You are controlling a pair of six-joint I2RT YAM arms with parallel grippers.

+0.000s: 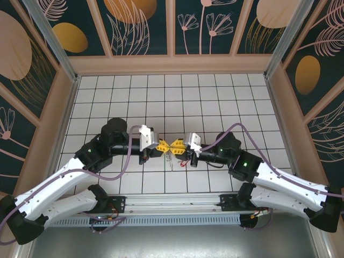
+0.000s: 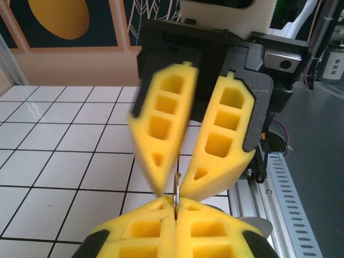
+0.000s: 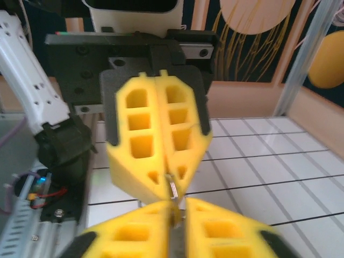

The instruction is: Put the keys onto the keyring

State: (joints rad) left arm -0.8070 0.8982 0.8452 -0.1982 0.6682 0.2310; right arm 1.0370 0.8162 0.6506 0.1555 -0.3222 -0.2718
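My two grippers meet tip to tip above the middle of the tiled floor. The left gripper (image 1: 163, 146) (image 2: 175, 203) is shut on the thin metal keyring (image 2: 176, 188) (image 3: 172, 187), which stands edge-on out of its yellow fingertips. The right gripper (image 1: 176, 145) (image 3: 174, 209) faces it with its jaws parted a little, the ring's free edge in the gap between them. One of its fingers (image 2: 161, 129) is blurred in the left wrist view. Below the grippers hang small metal keys (image 1: 170, 157), and a key with a red tag (image 1: 183, 161) lies on the tiles.
The white tiled floor (image 1: 172, 97) stretches out behind the grippers, closed in by tan walls. A metal rail with the arm bases (image 1: 172, 207) runs along the near edge.
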